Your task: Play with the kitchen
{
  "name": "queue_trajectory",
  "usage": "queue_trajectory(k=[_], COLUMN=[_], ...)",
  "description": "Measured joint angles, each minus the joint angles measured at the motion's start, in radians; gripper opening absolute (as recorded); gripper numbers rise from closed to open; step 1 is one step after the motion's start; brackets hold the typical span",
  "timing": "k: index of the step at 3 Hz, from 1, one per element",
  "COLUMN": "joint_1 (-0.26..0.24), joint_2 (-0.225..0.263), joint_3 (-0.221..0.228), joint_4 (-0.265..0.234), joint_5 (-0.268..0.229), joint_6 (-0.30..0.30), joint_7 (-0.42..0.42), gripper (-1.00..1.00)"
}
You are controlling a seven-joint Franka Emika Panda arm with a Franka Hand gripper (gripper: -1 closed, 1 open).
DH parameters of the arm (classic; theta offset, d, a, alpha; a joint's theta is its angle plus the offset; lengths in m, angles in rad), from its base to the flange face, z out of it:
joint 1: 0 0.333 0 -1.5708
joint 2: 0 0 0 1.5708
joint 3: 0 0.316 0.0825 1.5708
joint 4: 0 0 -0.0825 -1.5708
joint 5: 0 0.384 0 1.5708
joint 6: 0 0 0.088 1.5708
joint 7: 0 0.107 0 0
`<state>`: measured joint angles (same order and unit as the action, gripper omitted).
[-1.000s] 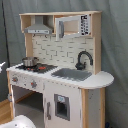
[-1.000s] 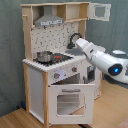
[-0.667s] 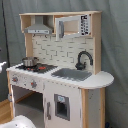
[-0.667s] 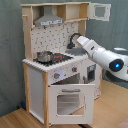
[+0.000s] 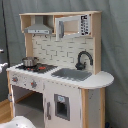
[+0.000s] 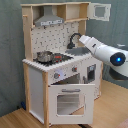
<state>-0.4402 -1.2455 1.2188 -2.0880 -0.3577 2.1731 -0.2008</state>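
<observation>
The kitchen [image 5: 60,70] fills most of both exterior views: a tall white and light-wood toy unit standing on a wooden floor [image 6: 15,119] against a grey curtain [image 5: 116,45].

Compared with a second ago, the kitchen itself has not shifted. In the second exterior view the white robot arm [image 6: 102,51] has drawn slightly back from the counter, its tip now nearer the black faucet [image 6: 73,39] over the grey sink [image 6: 79,51]. The gripper sits at that narrow end of the arm, but whether its fingers are apart or together cannot be told.

In the second exterior view the oven door [image 6: 70,102] hangs open below the stove [image 6: 54,57]. A small metal pot [image 6: 44,56] stands on the stove, under the grey range hood [image 6: 49,20]. Round knobs [image 6: 56,76] line the panel just under the stove. At the top of the kitchen, a cabinet door [image 6: 100,11] stands swung open.

In the first exterior view only a sliver of the arm is visible, at the left edge. The pot [image 5: 29,62] sits on the stove to the faucet's [image 5: 83,60] left, and a pale rounded part of the robot shows in front of the kitchen.
</observation>
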Motion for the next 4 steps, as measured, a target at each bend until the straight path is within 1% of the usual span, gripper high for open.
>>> queue_trajectory(k=[2,3,4], joint_1=[0.045,0.063,0.084], joint_2=[0.044,0.064,0.091], joint_3=[-0.042,-0.069,-0.091], joint_4=[-0.006,-0.016,-0.048], joint_5=[0.049,0.087,0.148], joint_6=[-0.155,-0.226,-0.287], joint_7=[-0.126,-0.196,-0.274], gripper=[1.00,1.00,1.00])
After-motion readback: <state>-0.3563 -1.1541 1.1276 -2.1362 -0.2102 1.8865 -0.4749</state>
